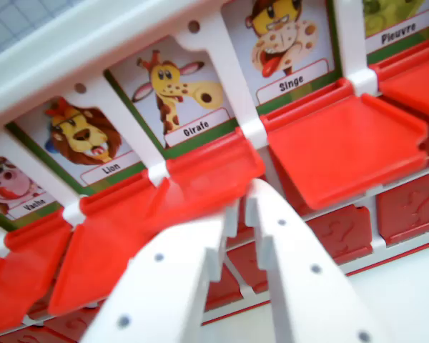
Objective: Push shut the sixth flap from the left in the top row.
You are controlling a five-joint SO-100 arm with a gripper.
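Observation:
The wrist view shows a white game board (93, 43) with a row of picture cards: Vache, Lion (86, 136), Girafe (179, 89), Singe (286, 43) and Pieuvre. Red flaps hang open below the cards. My white gripper (243, 204) comes up from the bottom, its two fingertips nearly together, right at the lower edge of the red flap (211, 171) under the Girafe card. That flap looks blurred. Nothing is held between the fingers. The red flap under Singe (343, 143) lies open to the right.
A lower row of red flaps (407, 207) with question marks lies shut beneath the open row. More open red flaps (28, 264) hang at the left. A pale gridded surface (14, 21) shows at the top left.

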